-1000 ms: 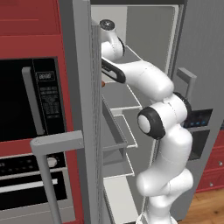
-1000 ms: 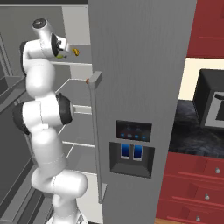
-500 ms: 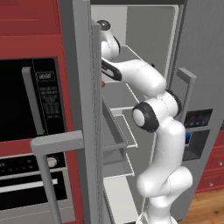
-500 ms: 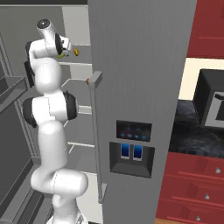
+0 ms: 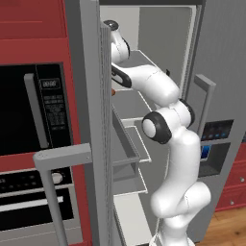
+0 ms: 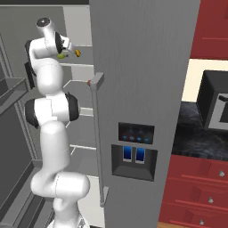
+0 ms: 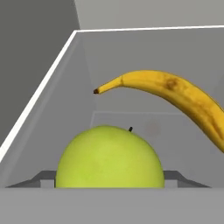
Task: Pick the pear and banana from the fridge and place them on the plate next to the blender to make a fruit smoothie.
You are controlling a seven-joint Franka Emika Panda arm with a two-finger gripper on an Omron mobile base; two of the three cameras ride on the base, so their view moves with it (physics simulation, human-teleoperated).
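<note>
Reaching further into the fridge [image 5: 91, 120] since the earlier frame, the gripper [image 6: 67, 46] nears the fruit; its jaw state cannot be told. Nearest, a smooth, round yellow-green fruit [image 7: 109, 156] (matte skin, small dark stem). Beyond it, the curved yellow banana [image 7: 175, 96], brown-flecked, dark-tipped, on a grey, white-rimmed shelf [image 7: 52, 87].

Red cabinetry [image 5: 45, 29] frames a black built-in oven [image 5: 33, 113] on the left. To the right, red drawers [image 6: 196, 187] sit under a dark countertop [image 6: 191, 133]. A wood floor [image 5: 226, 228] shows below.
</note>
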